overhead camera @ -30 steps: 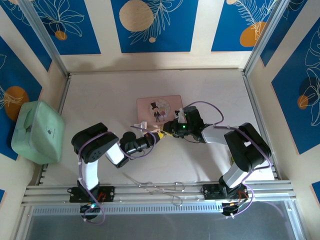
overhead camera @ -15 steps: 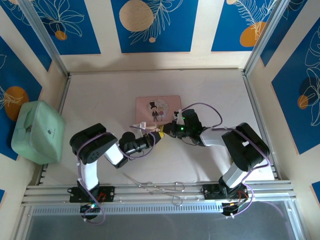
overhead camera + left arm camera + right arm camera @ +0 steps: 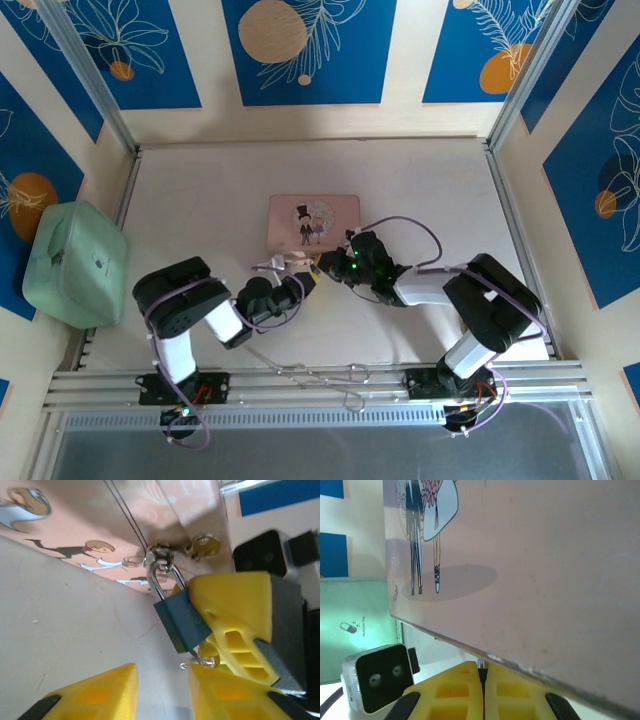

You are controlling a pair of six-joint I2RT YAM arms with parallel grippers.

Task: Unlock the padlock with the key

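Note:
The tiny blue padlock (image 3: 181, 622) hangs by its thin silver shackle (image 3: 160, 577) from the hasp of the pink tin box (image 3: 313, 221). My right gripper (image 3: 327, 266) is shut on the padlock's body; its yellow fingers (image 3: 235, 612) clamp it from the right. In the right wrist view the gripper (image 3: 482, 667) pinches a dark sliver of the padlock (image 3: 482, 674) under the box's edge. A small silver key (image 3: 200, 661) sticks out below the padlock's base. My left gripper (image 3: 162, 672) is open just below, its right fingertip (image 3: 200, 677) next to the key, with nothing between the fingers.
A mint-green case (image 3: 75, 262) stands at the left wall. Long thin silver wire pieces (image 3: 310, 375) lie on the front rail. Both arms meet at the box's near edge, close together.
Both grippers and the pink box have shifted a little to the left. The right gripper has closed on the padlock.

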